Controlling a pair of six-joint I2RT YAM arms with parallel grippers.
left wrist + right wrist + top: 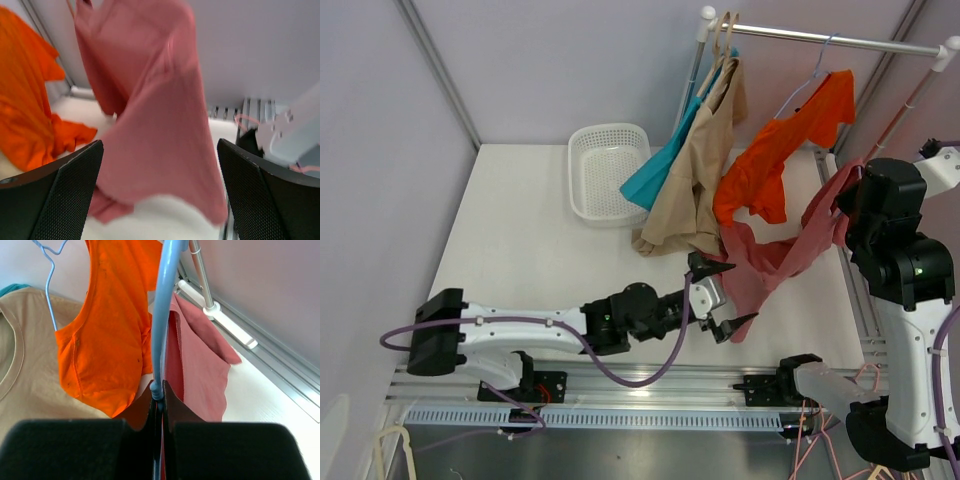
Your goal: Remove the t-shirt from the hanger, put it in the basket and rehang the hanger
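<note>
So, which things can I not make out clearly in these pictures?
1. Right wrist view: the blue hanger leaves the frame at the top edge; the right tool covers its lower part.
2. Left wrist view: the pink t-shirt is blurred, its upper part cut off by the top edge.
3. Top view: the right arm hides that grip.

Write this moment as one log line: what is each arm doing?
right gripper: shut on blue hanger | left gripper: open around pink t-shirt hem | t-shirt: on hanger, not yet off
</note>
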